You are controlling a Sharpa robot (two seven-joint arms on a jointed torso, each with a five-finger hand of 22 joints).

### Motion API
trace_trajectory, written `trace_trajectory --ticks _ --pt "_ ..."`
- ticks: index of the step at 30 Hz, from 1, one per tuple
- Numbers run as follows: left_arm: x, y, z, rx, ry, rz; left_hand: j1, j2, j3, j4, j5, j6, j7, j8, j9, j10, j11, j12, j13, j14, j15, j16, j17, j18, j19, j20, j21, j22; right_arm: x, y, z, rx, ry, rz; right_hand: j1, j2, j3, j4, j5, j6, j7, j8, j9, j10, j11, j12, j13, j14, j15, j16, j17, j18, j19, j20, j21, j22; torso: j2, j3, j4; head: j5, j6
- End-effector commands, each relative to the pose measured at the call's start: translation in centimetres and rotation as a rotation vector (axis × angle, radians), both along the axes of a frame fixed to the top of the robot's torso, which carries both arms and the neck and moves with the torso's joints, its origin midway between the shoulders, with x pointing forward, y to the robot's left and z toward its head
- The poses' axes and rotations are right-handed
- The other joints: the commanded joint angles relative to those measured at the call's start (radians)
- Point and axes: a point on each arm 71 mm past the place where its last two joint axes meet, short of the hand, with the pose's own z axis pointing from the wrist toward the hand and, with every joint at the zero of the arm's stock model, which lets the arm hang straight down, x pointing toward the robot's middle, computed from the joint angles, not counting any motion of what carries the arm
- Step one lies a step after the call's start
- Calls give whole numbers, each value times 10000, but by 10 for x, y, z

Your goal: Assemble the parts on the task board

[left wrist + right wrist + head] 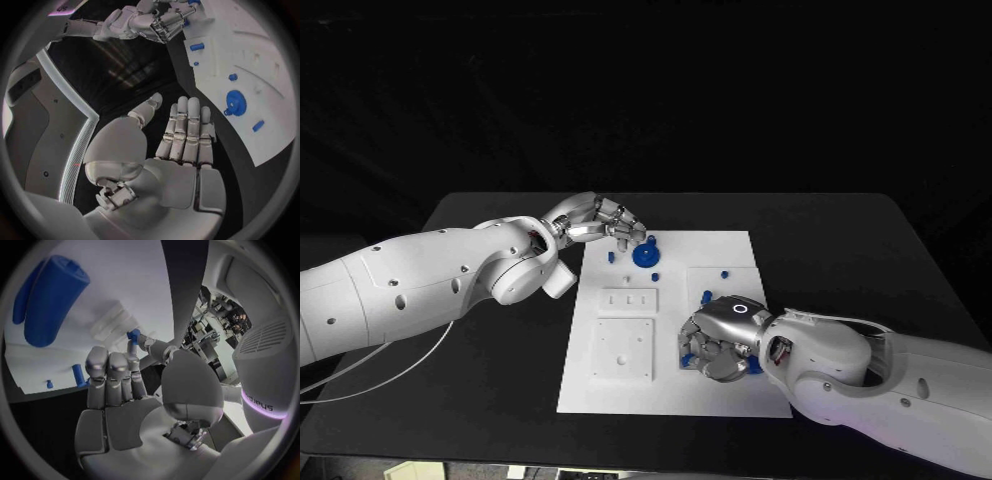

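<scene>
L hand [596, 220] hovers at board's [733, 245] far-left corner, fingers [184, 127] partly bent, apart, holding nothing. Blue disc [646, 254] lies just beside it on the board. Pegs [705, 296] stand mid-board. R hand [718, 340] sits low over the near-right part, fingers curled; grip on a blue part: can't tell. Parts look light, stiff, prob. slick plastic; take disc by rim, pegs by sides.

Black table [488, 400], matte top, rounded corners. Beyond its far edge: black backdrop [646, 90], unlit, no detail visible.
</scene>
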Motion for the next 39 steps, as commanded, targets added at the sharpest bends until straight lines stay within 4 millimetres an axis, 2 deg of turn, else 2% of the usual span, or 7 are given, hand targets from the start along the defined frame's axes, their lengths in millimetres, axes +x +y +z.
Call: trace_trajectory --ticks 1,12,19,26,33,36,39 --pt "0 0 0 -66 45 -29 58 32 37 32 7 -46 -16 -59 -3 -63 22 28 -18 7 30 38 -12 -74 12 32 -22 125 -1 -1 4 323 -189 33 -102 27 47 -20 -12 156 49 37 10 1 -98 62 13 -9 -74 -22 15 895 -15 19 44 149 -2 1 -2 1 13" --pt "0 3 -1 -604 721 187 -181 -40 -56 214 6 -93 25 -91 -14 -9 -4 74 -32 68 4 86 -53 -75 69 17 -15 124 4 -7 25 1820 -678 193 -74 -2 137 -74 -12 208 22 73 33 39 -127 82 26 1 -106 -14 18 895 24 -8 59 139 0 7 -7 -15 191" --pt "0 6 -5 -1321 1750 288 -457 -58 -115 465 8 -137 45 -122 -25 109 -59 116 -56 163 -46 113 -116 -75 169 -42 -15 103 17 -12 49 3285 -1391 460 -54 -13 169 -87 -11 215 15 80 38 49 -135 82 28 3 -116 -12 19 895 40 -23 64 136 -3 11 -3 -32 530" --pt "-3 6 -16 -2104 3948 278 -1696 291 -346 1616 1 -99 -2 -116 -23 568 -235 78 -101 664 -267 130 -266 -30 686 -320 30 -12 34 -16 73 3992 -2212 539 -41 3 173 -95 -12 213 14 82 41 54 -138 80 27 5 -121 -9 21 895 52 -33 70 135 -7 25 14 25 936" --pt "-10 2 -30 -1476 5398 -111 -3025 364 -938 2967 -43 184 -248 85 118 1623 -639 445 124 1971 -1029 862 -34 290 2059 -912 713 115 44 -12 94 4280 -2767 664 -24 20 165 -112 -11 210 12 83 45 57 -140 76 27 8 -126 -2 25 895 67 -47 80 136 -6 23 4 126 1335" --pt "-13 -2 -33 -1369 5687 -227 -3201 316 -1076 3423 -51 283 -370 166 205 1980 -793 640 283 2360 -1315 1188 89 404 2476 -1136 1015 201 46 -10 102 4402 -2978 749 -19 28 161 -119 -10 209 12 84 46 58 -141 75 27 9 -127 1 27 895 72 -52 84 137 -5 26 10 192 1540" --pt "-16 -9 -35 -1405 6077 -444 -3314 378 -1198 3798 -40 424 -472 270 303 2211 -892 797 421 2630 -1475 1451 191 456 2749 -1269 1253 241 49 -7 111 4609 -3319 856 -11 37 156 -129 -9 208 11 85 47 60 -142 73 27 11 -129 5 30 895 78 -59 89 138 -2 15 0 263 1766"
